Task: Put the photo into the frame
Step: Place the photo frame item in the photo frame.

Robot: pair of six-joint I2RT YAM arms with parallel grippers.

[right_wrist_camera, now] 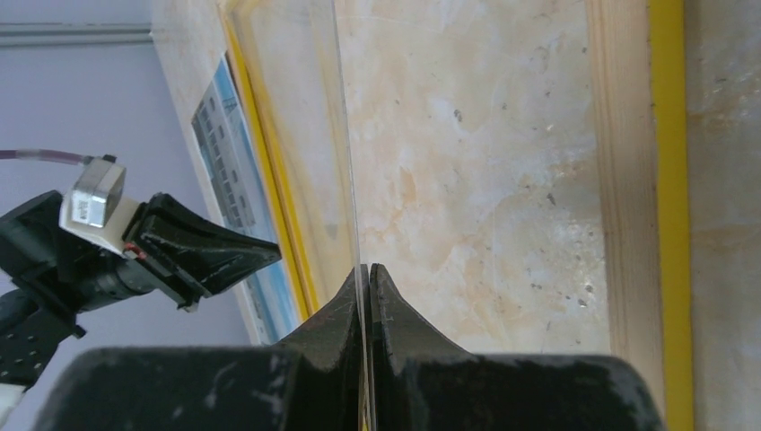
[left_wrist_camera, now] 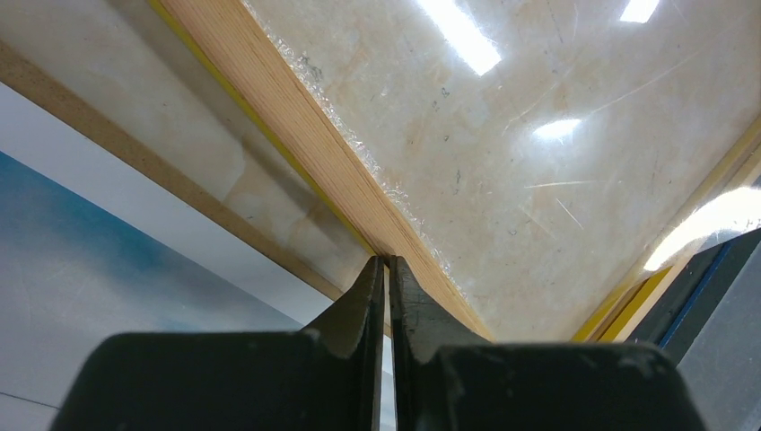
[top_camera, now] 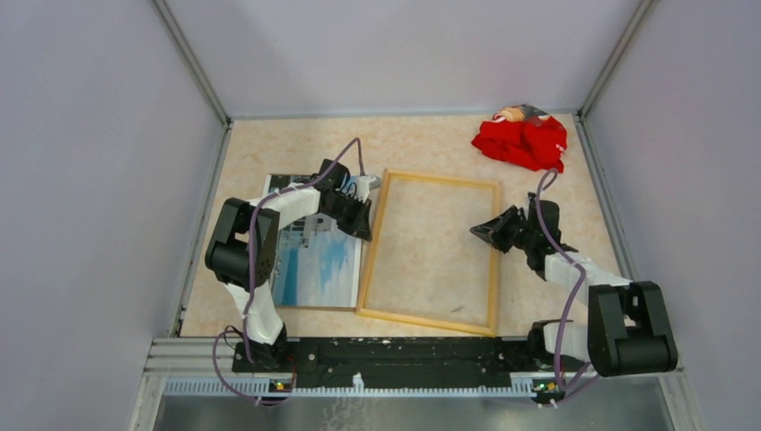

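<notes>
The frame [top_camera: 371,260] lies flat mid-table with its pale wood back up, yellow showing along its edges [right_wrist_camera: 669,180]. The photo [top_camera: 319,265], a white building under blue sky, lies face up to its left. My left gripper [top_camera: 366,231] is over the frame's left rail [left_wrist_camera: 296,126]. Its jaws are nearly together with nothing between them, and its tips [left_wrist_camera: 388,262] touch the rail. My right gripper [top_camera: 476,232] is just inside the right rail [right_wrist_camera: 619,180]. It [right_wrist_camera: 369,268] is shut on the edge of a thin clear pane [right_wrist_camera: 345,135] that spans the frame's opening [left_wrist_camera: 538,135].
A brown backing board [top_camera: 314,308] lies under the photo, its edge showing beside the frame [left_wrist_camera: 99,135]. A red cloth bundle [top_camera: 523,141] sits at the back right. Walls close the table in on three sides.
</notes>
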